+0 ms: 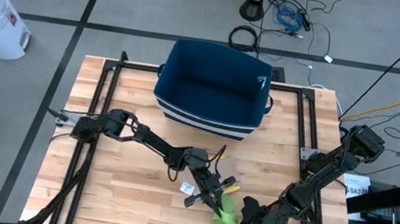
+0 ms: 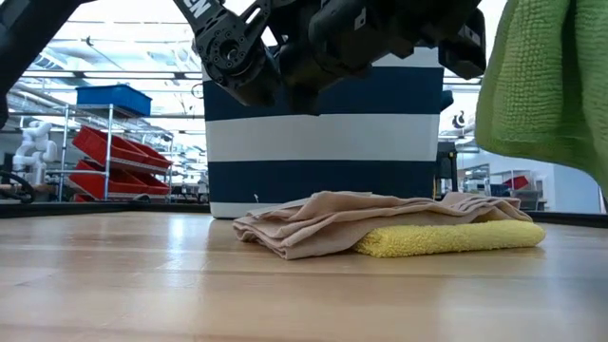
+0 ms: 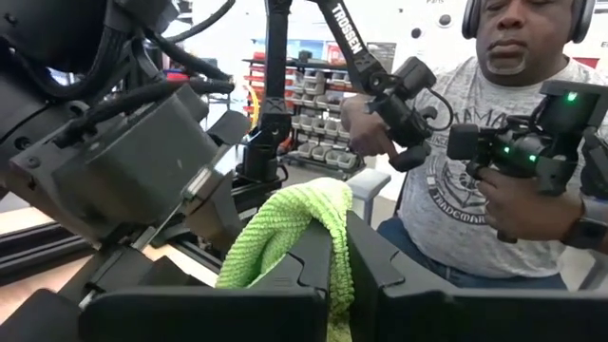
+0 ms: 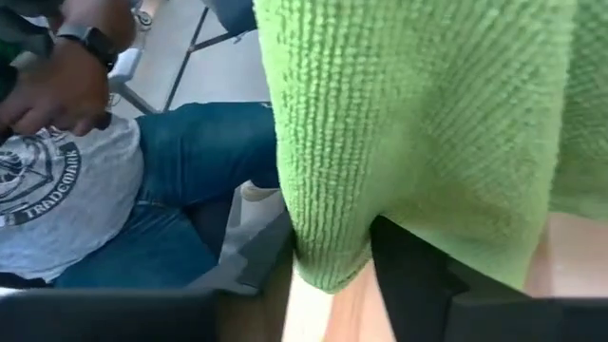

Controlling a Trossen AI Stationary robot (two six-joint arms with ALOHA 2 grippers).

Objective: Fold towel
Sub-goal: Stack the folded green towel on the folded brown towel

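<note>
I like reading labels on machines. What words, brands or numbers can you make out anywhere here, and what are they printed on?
"TROSSEN": white letters along the dark arm behind the green towel.
"TRADEMARK": on the person's grey T-shirt; the rest of its print is too blurred.
White letters on the arm link at the top of the low view: cut off, unreadable.
Label on the white container: too small to read.

Bare wood left of blue bin (image 1: 214, 89); folded cloths (image 2: 380, 228) before it.
</note>
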